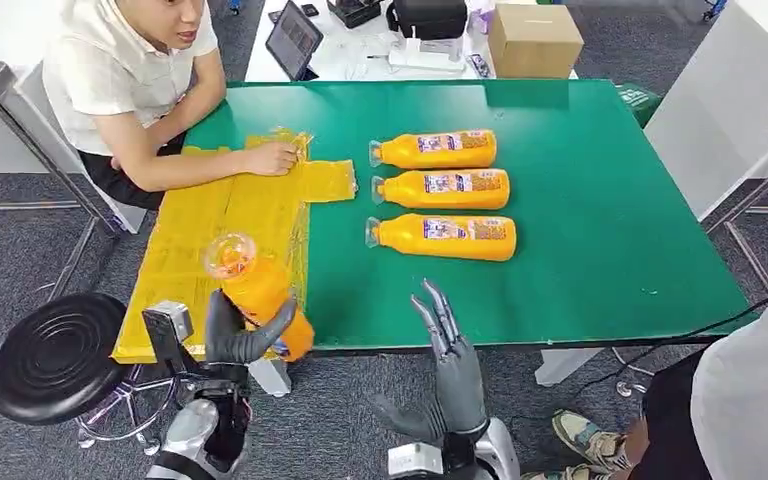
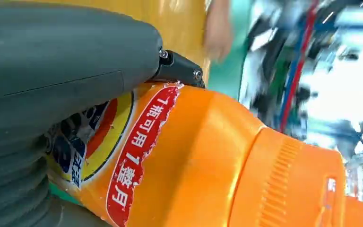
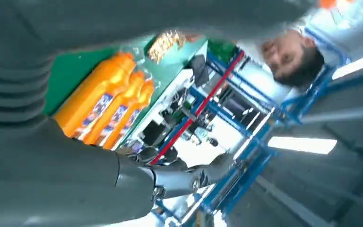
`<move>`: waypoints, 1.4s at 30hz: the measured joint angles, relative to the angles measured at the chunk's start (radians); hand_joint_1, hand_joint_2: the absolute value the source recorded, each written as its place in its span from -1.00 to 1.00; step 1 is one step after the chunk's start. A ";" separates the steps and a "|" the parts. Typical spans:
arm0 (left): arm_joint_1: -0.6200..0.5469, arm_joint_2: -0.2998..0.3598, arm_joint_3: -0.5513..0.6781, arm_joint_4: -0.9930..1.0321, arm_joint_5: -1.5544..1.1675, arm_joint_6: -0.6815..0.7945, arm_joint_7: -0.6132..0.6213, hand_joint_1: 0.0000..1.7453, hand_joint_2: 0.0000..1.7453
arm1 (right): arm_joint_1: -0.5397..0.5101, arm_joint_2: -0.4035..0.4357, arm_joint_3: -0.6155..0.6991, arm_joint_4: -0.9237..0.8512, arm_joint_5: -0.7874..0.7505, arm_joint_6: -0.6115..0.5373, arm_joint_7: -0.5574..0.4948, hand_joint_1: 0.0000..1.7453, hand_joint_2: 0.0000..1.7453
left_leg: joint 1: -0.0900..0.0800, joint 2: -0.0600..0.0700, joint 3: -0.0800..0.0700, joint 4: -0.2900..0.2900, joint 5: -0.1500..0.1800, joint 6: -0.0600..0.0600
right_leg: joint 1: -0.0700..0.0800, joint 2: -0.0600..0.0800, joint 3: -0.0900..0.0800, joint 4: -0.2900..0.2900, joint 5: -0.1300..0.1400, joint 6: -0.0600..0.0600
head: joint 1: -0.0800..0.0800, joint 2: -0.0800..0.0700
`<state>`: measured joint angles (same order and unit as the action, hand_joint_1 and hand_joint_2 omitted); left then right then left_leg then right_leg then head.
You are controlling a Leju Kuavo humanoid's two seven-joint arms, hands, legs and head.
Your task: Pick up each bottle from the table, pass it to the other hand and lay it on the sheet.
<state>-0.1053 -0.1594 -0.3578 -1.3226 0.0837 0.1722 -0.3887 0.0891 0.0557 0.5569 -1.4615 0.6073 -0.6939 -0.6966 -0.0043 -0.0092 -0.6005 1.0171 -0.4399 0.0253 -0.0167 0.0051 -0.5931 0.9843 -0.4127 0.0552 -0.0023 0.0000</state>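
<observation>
Three orange bottles (image 3: pixel 105 108) side by side on green table (image 3: pixel 68 71).

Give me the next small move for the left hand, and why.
Probably tip the held bottle flat onto the yellow sheet and let go. The left hand grips it near-upright over the sheet's near edge, the right hand is open and empty, so the handover looks done. Three bottles wait on the green table.

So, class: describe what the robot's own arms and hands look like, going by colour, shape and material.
Both arms end in silver metallic wrist housings. The left hand and the right hand are dark grey, with slim jointed fingers and a thick thumb. The left wrist view shows a ribbed grey cover and small silver screws on a black finger link.
</observation>
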 measured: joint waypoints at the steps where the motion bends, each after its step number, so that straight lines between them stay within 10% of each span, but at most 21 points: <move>1: 0.000 0.007 0.010 -0.007 -0.025 0.011 0.000 1.00 1.00 | 0.016 0.001 -0.008 -0.021 -0.002 0.000 0.000 -1.00 -1.00 | 0.000 0.000 0.000 0.000 0.000 0.000 | 0.000 0.000 0.000 0.000 0.000 0.000 | 0.000 0.000; 15: -0.045 0.069 0.039 0.003 -0.566 0.263 0.066 1.00 1.00 | 0.046 0.033 -0.056 -0.067 -0.039 -0.002 0.000 -1.00 -1.00 | 0.000 0.000 0.001 0.000 0.000 0.000 | 0.000 0.000 0.000 0.000 0.000 0.000 | 0.000 0.000; 41: -0.483 0.056 -0.092 0.756 -1.114 0.215 0.249 1.00 1.00 | -0.115 0.040 0.078 0.130 -0.099 0.015 0.000 -1.00 -1.00 | 0.000 0.000 0.001 0.000 0.002 0.000 | 0.000 0.000 0.001 0.001 0.001 0.000 | 0.000 0.000; 42: -0.485 0.056 -0.092 0.756 -1.116 0.212 0.252 -0.70 1.00 | -0.115 0.040 0.079 0.131 -0.099 0.016 0.000 -1.00 -1.00 | 0.000 0.000 0.001 0.000 0.002 0.000 | 0.000 0.000 0.001 0.001 0.001 0.000 | 0.000 0.000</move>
<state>-0.5903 -0.1038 -0.4498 -0.5664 -1.0319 0.3845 -0.1369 -0.0261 0.0954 0.6359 -1.3302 0.5081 -0.6783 -0.6966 -0.0045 -0.0090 -0.5992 1.0172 -0.4378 0.0249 -0.0169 0.0051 -0.5921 0.9850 -0.4118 0.0555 -0.0023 0.0000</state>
